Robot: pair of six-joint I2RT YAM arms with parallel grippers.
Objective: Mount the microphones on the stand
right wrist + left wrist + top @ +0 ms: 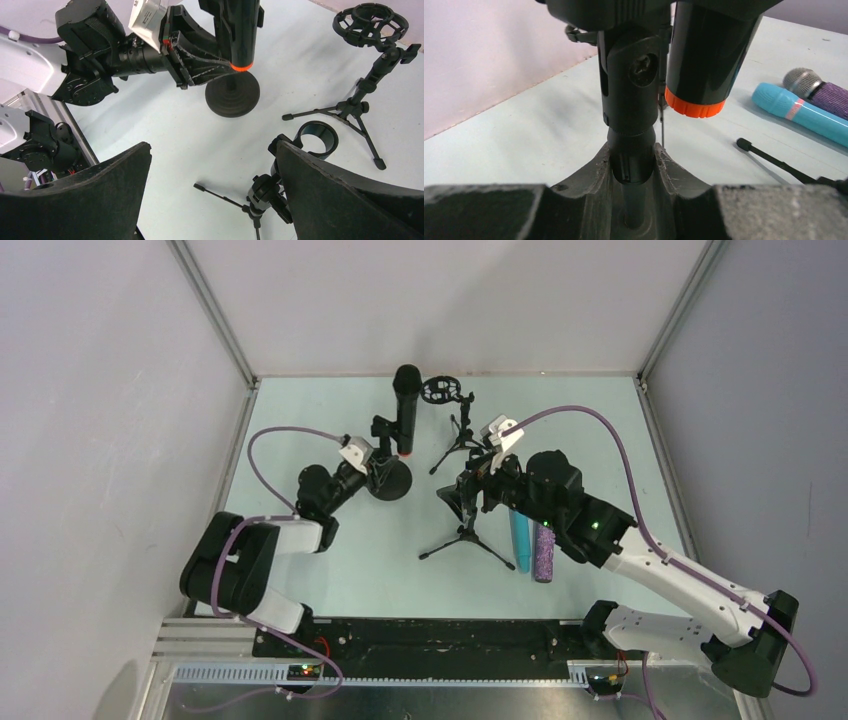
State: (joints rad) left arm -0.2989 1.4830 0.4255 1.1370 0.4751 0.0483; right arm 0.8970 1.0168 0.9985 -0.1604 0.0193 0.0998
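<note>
The black microphone [405, 405] with the orange-red end [695, 107] stands upright in the clip of a round-base stand [392, 482]. My left gripper [378, 466] is shut on that stand's post [633, 160] just under the clip joint. The cyan-blue microphone [520, 540] and the glittery purple microphone [544, 552] lie side by side on the table, partly under my right arm. My right gripper [212, 147] hangs open over a tripod stand with an empty ring clip [315, 140], which is beside its right finger [350, 200].
A second tripod stand with a round shock mount [445, 393] is at the back centre. Tripod legs [450, 545] spread over the table's middle. Side walls and metal frame posts [215, 315] close in the pale table [320, 575].
</note>
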